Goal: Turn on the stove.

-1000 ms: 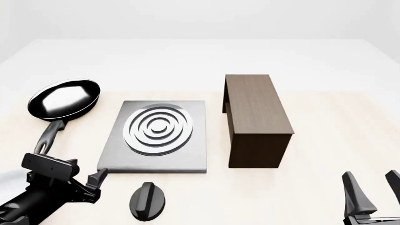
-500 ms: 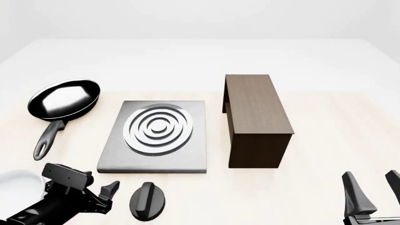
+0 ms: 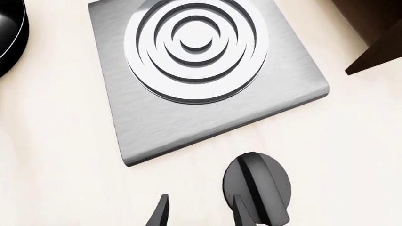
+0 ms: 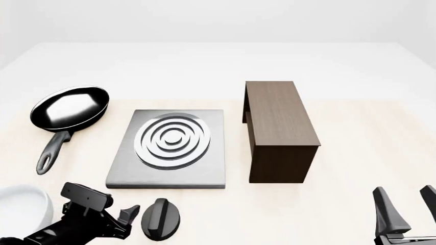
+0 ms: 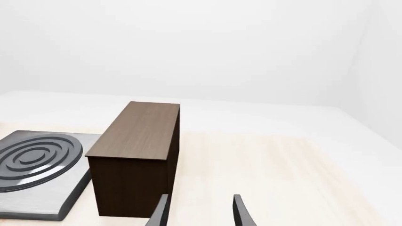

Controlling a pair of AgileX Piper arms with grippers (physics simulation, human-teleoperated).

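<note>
So near the counter's front-left corner the left gripper (image 4: 131,220) hangs open just beside the stove's (image 4: 168,149) knob (image 4: 161,219); next it needs to straddle that ridge. Right gripper (image 4: 407,208), front-right corner, idles open.

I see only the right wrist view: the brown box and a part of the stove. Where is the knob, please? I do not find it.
Observer: The knob lies on the table on the near side of the stove, apart from the slab.
Operator: Is the left tool at the knob?
Observer: The left tool is open right beside it. In the left wrist view one finger overlaps the knob's edge, but the ridge is not between the fingers.
Operator: Is something else close to there?
Observer: A frying pan sits left of the stove, with its handle pointing to the near side.
</note>
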